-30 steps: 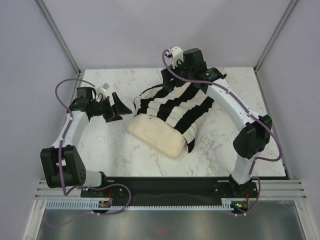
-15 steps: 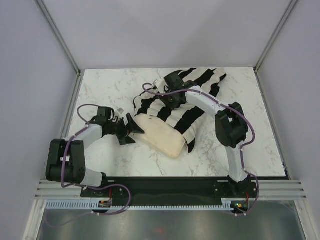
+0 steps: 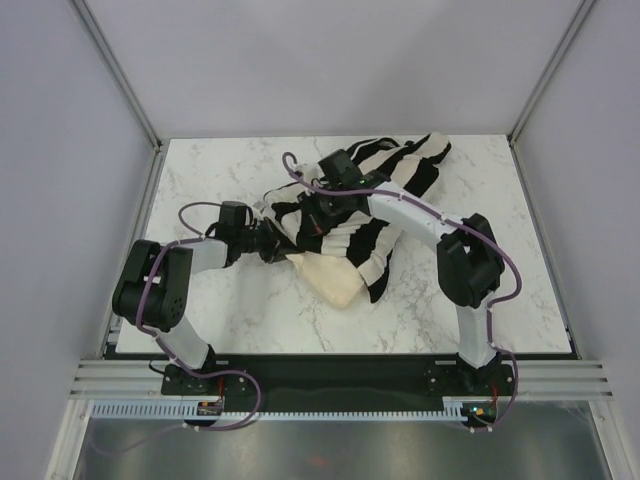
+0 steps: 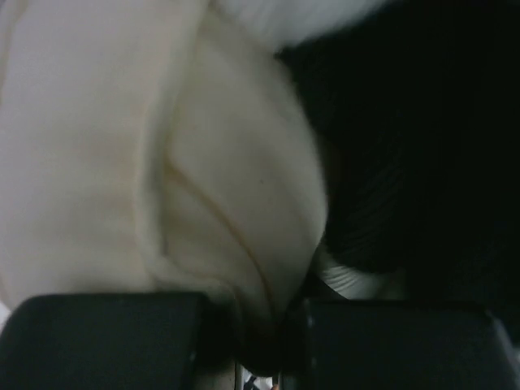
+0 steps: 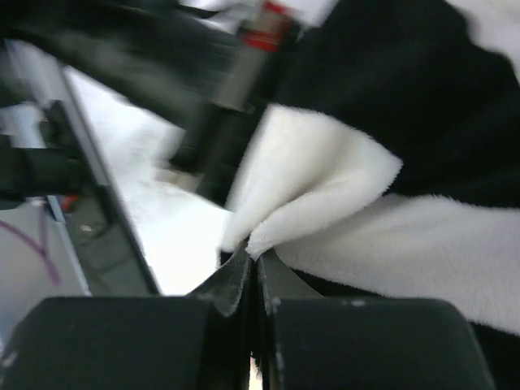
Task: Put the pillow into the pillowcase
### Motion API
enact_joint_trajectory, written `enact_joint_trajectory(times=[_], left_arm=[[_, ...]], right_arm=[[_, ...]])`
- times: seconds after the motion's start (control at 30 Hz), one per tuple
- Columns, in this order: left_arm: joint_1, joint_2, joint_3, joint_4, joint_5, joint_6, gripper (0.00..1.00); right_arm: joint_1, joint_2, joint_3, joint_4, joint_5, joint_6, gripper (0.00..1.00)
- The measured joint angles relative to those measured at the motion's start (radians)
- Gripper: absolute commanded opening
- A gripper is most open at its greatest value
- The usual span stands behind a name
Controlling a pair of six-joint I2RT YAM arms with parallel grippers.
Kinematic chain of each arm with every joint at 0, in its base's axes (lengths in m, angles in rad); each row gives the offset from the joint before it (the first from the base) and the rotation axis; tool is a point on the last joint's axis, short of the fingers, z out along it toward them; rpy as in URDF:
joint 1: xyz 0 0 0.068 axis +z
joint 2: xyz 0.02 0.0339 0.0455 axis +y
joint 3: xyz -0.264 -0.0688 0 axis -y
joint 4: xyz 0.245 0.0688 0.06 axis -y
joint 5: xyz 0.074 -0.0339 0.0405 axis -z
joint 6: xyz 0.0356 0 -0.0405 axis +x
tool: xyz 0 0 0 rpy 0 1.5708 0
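Note:
The cream pillow lies mid-table, its far end covered by the black-and-white striped pillowcase. At the pillow's left end, my left gripper is tucked under the pillowcase edge. The left wrist view shows the pillow bulging close up, a fold of it pinched in my left gripper, with dark pillowcase fabric to the right. My right gripper sits just above, at the pillowcase opening. In its wrist view my right gripper is shut on a white edge of the pillowcase.
The marble table is boxed in by grey walls on three sides. Both arms meet over its middle, purple cables looping above them. The left arm crosses the right wrist view close by. The pillowcase's far end reaches toward the back right corner.
Both grippers were open and apart. The left one swung right to the pillow's end and closed. The right one came down to the pillowcase edge and closed. The pillowcase covers more pillow.

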Motion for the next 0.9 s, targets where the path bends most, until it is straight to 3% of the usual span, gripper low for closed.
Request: enact_joint_trajectory(times=[0.17, 0.2, 0.23, 0.33, 0.4, 0.63, 0.73, 0.87, 0.9], left_arm=[[0.009, 0.003, 0.008, 0.070, -0.010, -0.091, 0.02], [0.012, 0.003, 0.008, 0.072, -0.012, -0.101, 0.02], [0.013, 0.003, 0.008, 0.078, -0.018, -0.110, 0.02], [0.010, 0.003, 0.007, 0.122, -0.034, -0.125, 0.02], [0.006, 0.003, 0.007, 0.156, -0.034, -0.129, 0.02], [-0.004, 0.002, 0.008, 0.182, -0.032, -0.132, 0.02], [-0.003, 0.006, 0.018, 0.163, -0.031, -0.125, 0.02], [-0.002, 0.023, 0.036, 0.159, -0.028, -0.113, 0.02], [-0.002, 0.026, 0.037, 0.159, -0.027, -0.110, 0.02]], right_arm=[[0.105, -0.048, -0.007, 0.115, -0.061, 0.093, 0.01], [0.095, -0.048, -0.007, 0.117, -0.076, 0.097, 0.08], [0.076, -0.048, -0.007, 0.108, -0.090, 0.098, 0.32], [-0.008, -0.087, -0.037, 0.077, -0.099, 0.067, 0.72], [-0.079, -0.194, -0.147, 0.059, -0.044, 0.029, 0.91], [-0.209, -0.626, -0.481, 0.033, 0.346, -0.247, 0.95], [-0.287, -0.600, -0.521, 0.073, 0.422, -0.335, 0.96], [-0.415, -0.412, -0.527, 0.126, 0.449, -0.364, 0.95], [-0.424, -0.373, -0.526, 0.132, 0.447, -0.360, 0.89]])
